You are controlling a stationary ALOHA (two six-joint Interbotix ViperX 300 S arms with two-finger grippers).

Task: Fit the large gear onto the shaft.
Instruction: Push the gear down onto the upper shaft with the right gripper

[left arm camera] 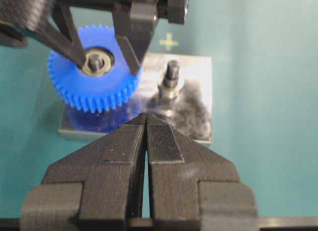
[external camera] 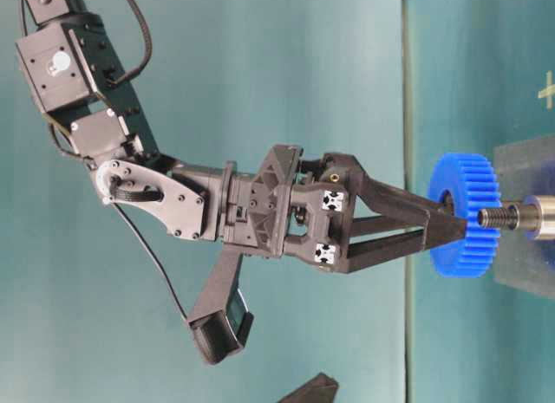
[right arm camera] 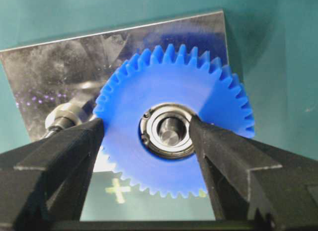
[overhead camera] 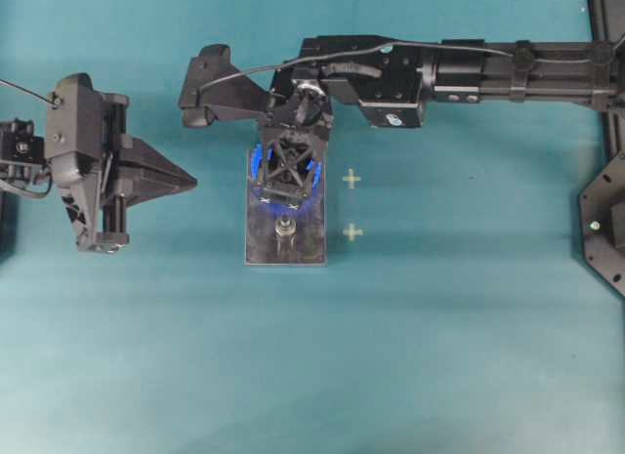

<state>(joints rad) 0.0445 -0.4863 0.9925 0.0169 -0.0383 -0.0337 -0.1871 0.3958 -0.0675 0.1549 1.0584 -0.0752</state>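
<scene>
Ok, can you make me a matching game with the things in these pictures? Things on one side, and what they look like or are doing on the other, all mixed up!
Things:
1. large gear
2. left gripper
3. right gripper
4. grey plate

What fits:
A. shut, off to the side of the plate
B. open, a finger on each side of the gear's middle
C. bright blue, with teeth all round
D. shiny and flat, under the gear

Pairs: 1-C, 2-A, 3-B, 4-D

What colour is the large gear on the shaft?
Bright blue large gear, clearest in the right wrist view.
</scene>
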